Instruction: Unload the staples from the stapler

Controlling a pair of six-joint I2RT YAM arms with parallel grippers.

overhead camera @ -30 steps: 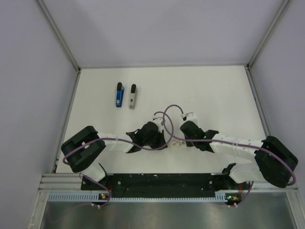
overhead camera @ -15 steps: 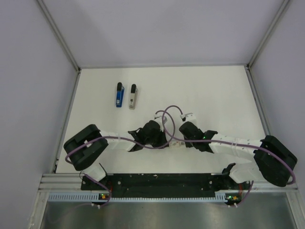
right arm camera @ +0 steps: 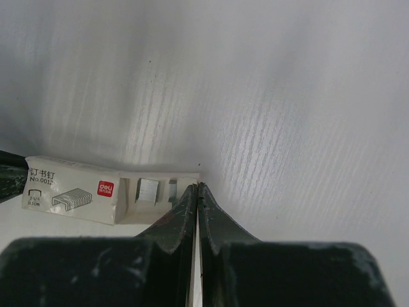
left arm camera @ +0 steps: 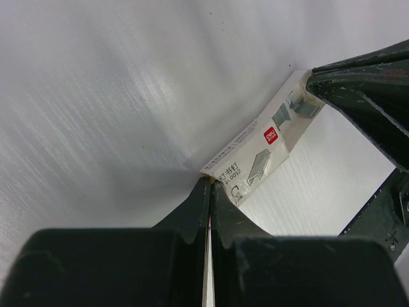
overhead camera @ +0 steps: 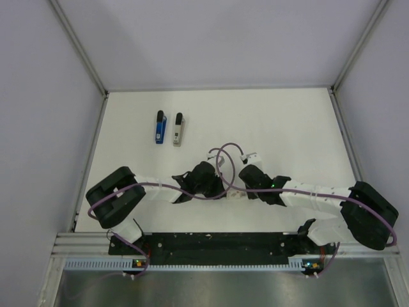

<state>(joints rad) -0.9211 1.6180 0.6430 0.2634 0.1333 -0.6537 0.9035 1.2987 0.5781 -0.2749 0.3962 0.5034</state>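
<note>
I see the white surface (overhead camera: 287, 128) closed in by pale walls (overhead camera: 217, 38) along its left, far and right edges, with open room across the far middle and right. The left arm (overhead camera: 150, 188) and right arm (overhead camera: 313, 195) reach inward from the near edge and meet at the near middle. The left pincer (left arm camera: 209, 190) is clenched, tips together; the right pincer (right arm camera: 197, 190) is clenched likewise and faces it. The stapler (overhead camera: 160, 128) lies at the far left, pointing toward the far edge, well apart from both pincers and untouched. A silver-grey piece (overhead camera: 177, 131) with a black end lies just beside it, parallel, not touching. The staple box (left arm camera: 259, 153) lies flat on the surface between the pincers, each tip pair touching one end. I cannot tell whether either has caught an edge of the box.
</note>
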